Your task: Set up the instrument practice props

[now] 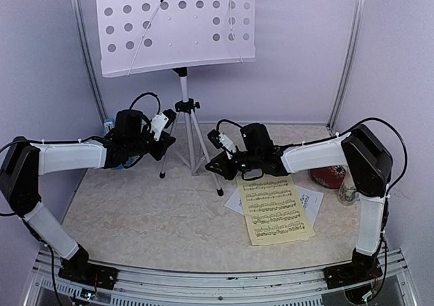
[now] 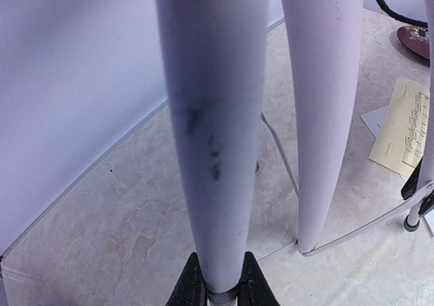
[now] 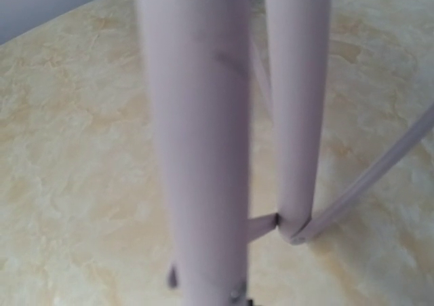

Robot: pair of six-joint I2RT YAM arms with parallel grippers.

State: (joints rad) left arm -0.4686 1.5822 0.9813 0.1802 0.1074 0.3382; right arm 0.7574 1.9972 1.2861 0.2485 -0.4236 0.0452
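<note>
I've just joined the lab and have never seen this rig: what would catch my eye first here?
The tall music stand at the back centre, its white perforated desk filling the top of the overhead view. Both arms reach in to its tripod legs, the left claw clamped on one leg, the right claw on another. A yellow sheet of music lies at front right on a white sheet.

the music stand [image 1: 176, 48] stands at the table's [image 1: 149, 211] back; before it, rightward, the upper sheet [image 1: 274, 211] overlaps the lower sheet [image 1: 310, 201].
</note>
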